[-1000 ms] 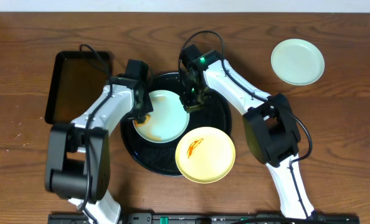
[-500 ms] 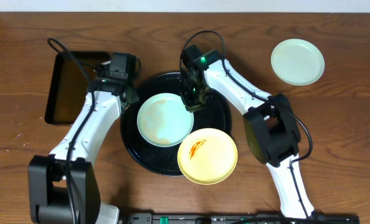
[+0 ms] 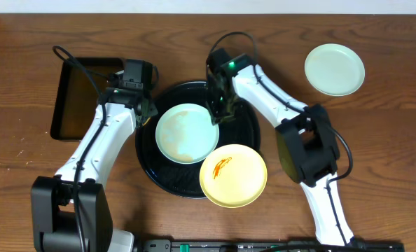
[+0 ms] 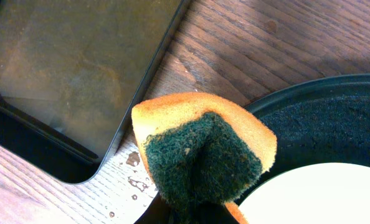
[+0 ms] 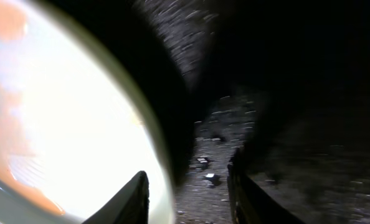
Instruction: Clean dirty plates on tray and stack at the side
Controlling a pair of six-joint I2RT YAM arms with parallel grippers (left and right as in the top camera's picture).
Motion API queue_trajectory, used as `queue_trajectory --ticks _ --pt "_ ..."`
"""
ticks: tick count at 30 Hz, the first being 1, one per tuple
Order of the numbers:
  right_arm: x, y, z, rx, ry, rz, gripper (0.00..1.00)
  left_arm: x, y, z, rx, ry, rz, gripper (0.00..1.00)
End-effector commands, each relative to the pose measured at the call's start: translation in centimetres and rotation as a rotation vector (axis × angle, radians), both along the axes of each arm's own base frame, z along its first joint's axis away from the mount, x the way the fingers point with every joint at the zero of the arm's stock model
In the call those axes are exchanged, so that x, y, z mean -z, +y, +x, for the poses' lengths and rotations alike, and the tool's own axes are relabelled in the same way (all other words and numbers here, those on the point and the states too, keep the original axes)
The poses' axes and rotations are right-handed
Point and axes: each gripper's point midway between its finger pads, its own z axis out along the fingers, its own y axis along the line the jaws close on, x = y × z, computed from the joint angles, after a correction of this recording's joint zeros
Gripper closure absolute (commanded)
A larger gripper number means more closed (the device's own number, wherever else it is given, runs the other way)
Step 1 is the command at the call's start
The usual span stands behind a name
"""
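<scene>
Clean mint plate (image 3: 335, 68) set far right; smeared mint plate (image 3: 187, 133), yellow plate (image 3: 232, 175) outstanding on tray (image 3: 159, 175); left gripper (image 3: 145, 108) clamps sponge (image 4: 203, 149), right gripper (image 5: 186, 186) parted.

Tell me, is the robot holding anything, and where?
The left end effector pinches a folded sponge by its lower end. The right end effector holds nothing.

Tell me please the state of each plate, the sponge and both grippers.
Mint plate on the round tray: shows faint brown film.
Yellow plate: orange sauce smear, unwiped.
Far mint plate: looks clean, on the table.
Sponge: folded, pinched in left gripper.
Right gripper: open, straddling the first plate's rim.
</scene>
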Motion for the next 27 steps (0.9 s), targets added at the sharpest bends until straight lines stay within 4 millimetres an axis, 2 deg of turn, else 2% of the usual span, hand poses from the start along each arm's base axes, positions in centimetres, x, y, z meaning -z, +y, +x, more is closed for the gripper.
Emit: queue_trajectory --ticks 1,8,13,14,15,16,22,25,27 --pt "0.5 1.5 -1.5 -0.039 0.000 -0.011 0.58 -0.5 0.0 0.0 -0.005 -0.013 -0.002 0.93" --pt "1.0 1.0 -1.4 0.006 -0.023 -0.084 0.64 -0.3 0.1 -0.6 -0.005 0.012 0.002 0.93" --pt "2.6 1.0 -1.9 0.007 0.020 -0.089 0.67 -0.3 0.1 -0.6 -0.005 0.011 0.002 0.92" --pt "2.6 1.0 -2.0 0.007 0.028 -0.086 0.71 -0.3 0.1 -0.6 -0.005 0.011 0.002 0.92" --pt "2.7 1.0 -2.1 0.008 0.032 -0.088 0.82 -0.3 0.1 -0.6 -0.005 0.011 0.002 0.93" --pt "2.6 1.1 -2.0 0.008 0.028 -0.085 0.98 -0.3 0.1 -0.6 -0.005 0.012 0.002 0.93" --pt "1.3 1.3 -0.6 0.014 -0.020 -0.083 0.99 -0.3 0.1 -0.6 -0.005 0.012 0.002 0.93" --pt "-0.1 0.3 1.3 0.024 -0.104 -0.141 0.99 -0.3 0.1 -0.6 -0.005 0.012 0.002 0.93" --pt "-2.5 -1.2 3.8 0.040 -0.229 -0.226 0.99 -0.3 0.1 -0.6 -0.005 0.012 0.002 0.93"
